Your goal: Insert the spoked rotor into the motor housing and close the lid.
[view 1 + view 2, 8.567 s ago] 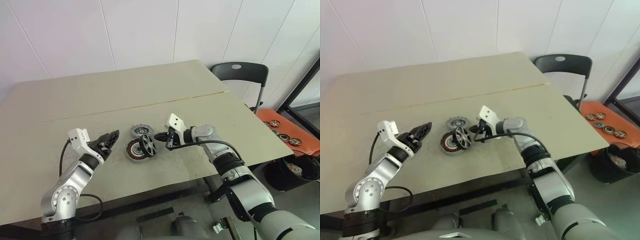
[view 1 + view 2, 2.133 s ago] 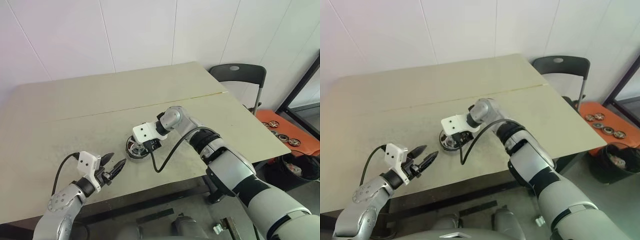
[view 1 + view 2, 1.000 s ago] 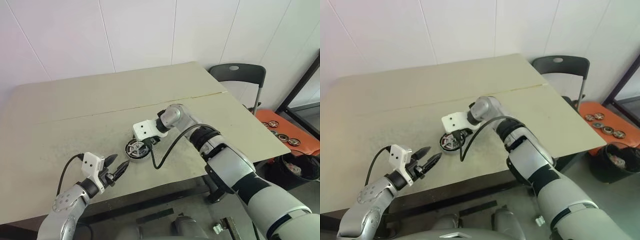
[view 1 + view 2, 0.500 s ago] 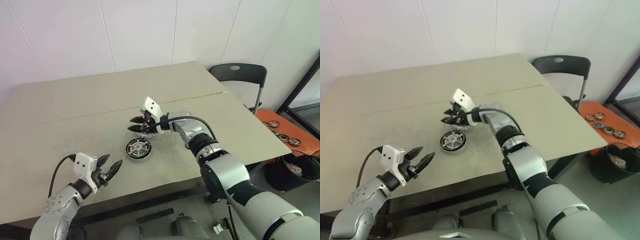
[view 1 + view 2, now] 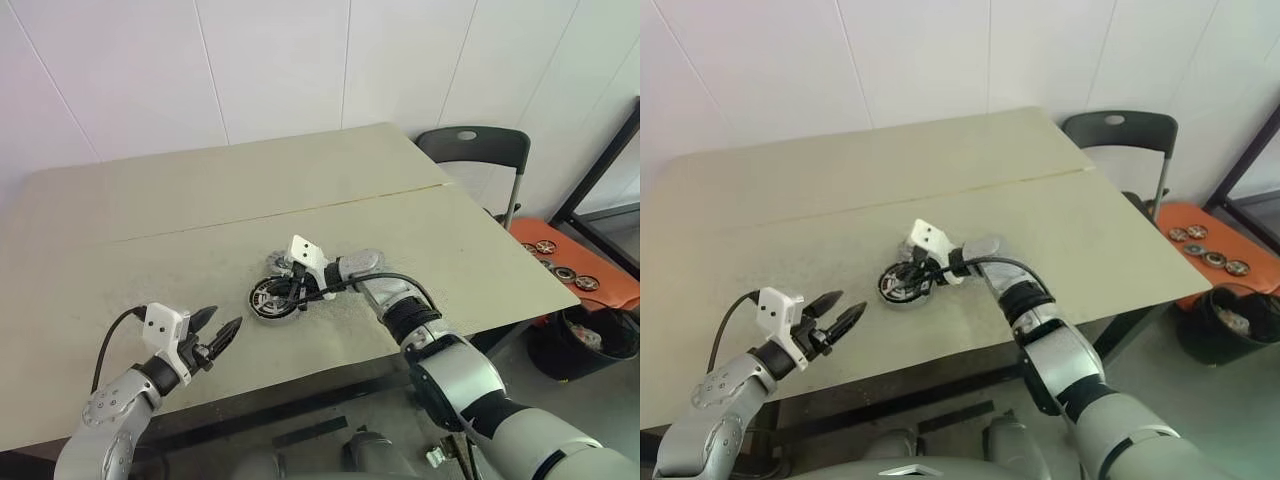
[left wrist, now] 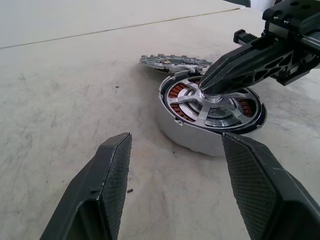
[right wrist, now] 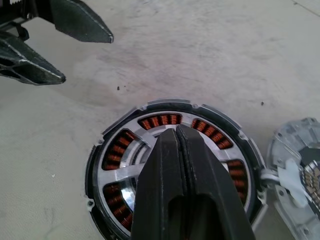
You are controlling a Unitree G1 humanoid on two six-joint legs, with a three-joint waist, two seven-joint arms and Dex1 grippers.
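Observation:
The motor housing [image 6: 186, 136] lies flat near the table's front edge, its copper windings [image 7: 160, 121] showing. The spoked rotor [image 6: 197, 111] lies inside it. My right gripper [image 7: 176, 131] is shut, and its joined tips rest on the rotor's central hub; it also shows in the left wrist view [image 6: 212, 86] and the left eye view [image 5: 286, 294]. The lid [image 6: 172, 62] lies flat on the table just behind the housing. My left gripper [image 5: 226, 333] hangs open and empty at the table's front edge, left of the housing and apart from it.
The beige table [image 5: 200, 200] has a seam running across its middle. A dark chair [image 5: 470, 145] stands at the far right corner. An orange tray [image 5: 565, 262] with several round parts and a black bin [image 5: 590, 340] sit to the right, below table height.
My right gripper dropped from just above and behind the housing onto the rotor's hub, rolling and shutting as it came. The left gripper has stayed put.

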